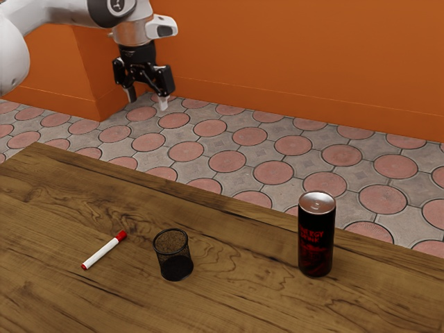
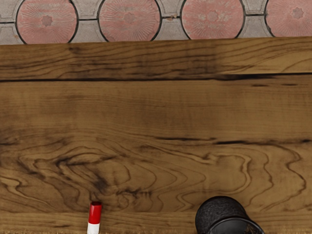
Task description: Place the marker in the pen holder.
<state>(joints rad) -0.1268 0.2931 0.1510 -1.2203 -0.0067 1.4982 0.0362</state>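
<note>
Fingers (image 1: 164, 104): were apart, exterior view's upper left, probably so you could grasp.
Marker (image 1: 104, 252): lay lower left, uncovered.
Pen holder (image 1: 175, 266): stood upright, surely for receiving it.

Black energy drink can (image 1: 316, 236), upright.

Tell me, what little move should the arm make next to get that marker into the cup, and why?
Probably bring the open fingers over the marker, keeping them open. They hang high and well away from it, with nothing between them, while the marker lies flat on the table, outside the cup.
</note>
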